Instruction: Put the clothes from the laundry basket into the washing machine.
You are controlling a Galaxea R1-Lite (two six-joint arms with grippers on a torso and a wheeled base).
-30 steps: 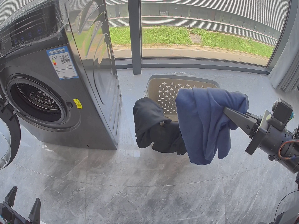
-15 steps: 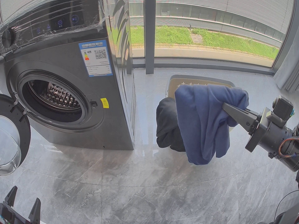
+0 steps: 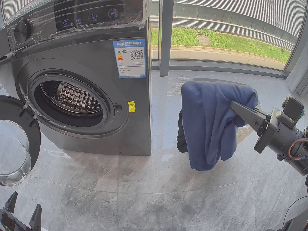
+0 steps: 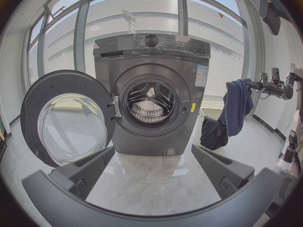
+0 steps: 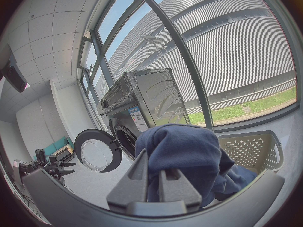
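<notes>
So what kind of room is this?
Probably a laundry corner in a bright room: there's a washing machine with its door open, a laundry basket beside it, and big windows behind.

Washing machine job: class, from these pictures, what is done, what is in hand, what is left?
Done: the door stands open; the drum looks empty. In hand: the right hand is shut on the blue garment, held in the air beside the washing machine. Left: that garment must go into the drum, then the dark garment draped over the rim of the laundry basket. The left hand is open.
</notes>
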